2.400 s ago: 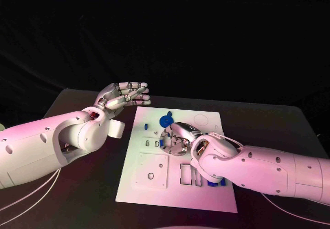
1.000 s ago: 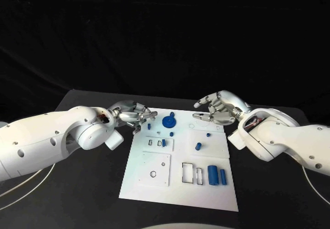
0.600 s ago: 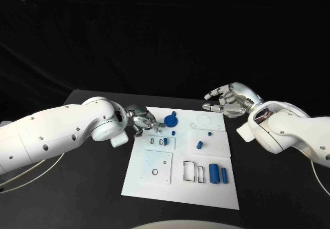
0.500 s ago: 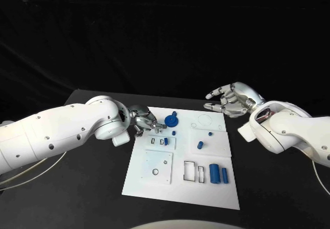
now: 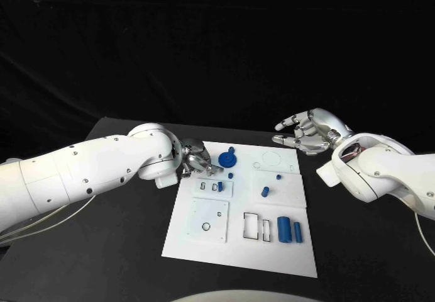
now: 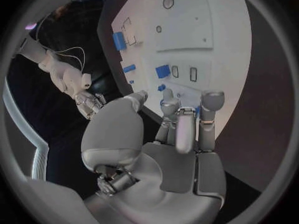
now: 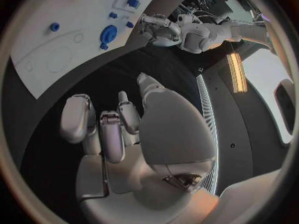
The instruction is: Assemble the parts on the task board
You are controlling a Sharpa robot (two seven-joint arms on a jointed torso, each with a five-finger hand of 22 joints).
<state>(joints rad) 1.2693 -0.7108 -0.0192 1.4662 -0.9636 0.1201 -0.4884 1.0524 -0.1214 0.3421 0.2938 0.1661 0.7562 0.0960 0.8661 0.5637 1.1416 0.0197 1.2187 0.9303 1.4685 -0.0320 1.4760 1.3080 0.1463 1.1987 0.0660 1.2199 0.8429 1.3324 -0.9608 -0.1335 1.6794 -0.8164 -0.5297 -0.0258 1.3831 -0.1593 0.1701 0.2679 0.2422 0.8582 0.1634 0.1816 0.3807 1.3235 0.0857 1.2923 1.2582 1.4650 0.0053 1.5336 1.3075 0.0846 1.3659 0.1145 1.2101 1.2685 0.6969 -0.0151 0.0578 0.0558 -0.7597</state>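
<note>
Now, nearest the robot on the task board (image 5: 237,251), two blue parts lie side by side at the right — the larger one (image 5: 283,228) and a slimmer one (image 5: 297,231) just beside it, right of two empty rectangular slots. Further back, mid-board, a small blue part (image 5: 264,191) sits right of centre, and another (image 5: 219,186) stands in the little slotted plate to the left. Moving up, the left hand (image 5: 199,162) hovers over the board's far-left corner, fingers curled in toward the thumb; whether anything sits between them, I cannot tell. Just past it, the round blue wheel-like part (image 5: 227,156) lies on the board. Off the far right edge — the right hand (image 5: 308,133) hangs above the black table (image 5: 118,207), fingers curled, nothing in it.
</note>
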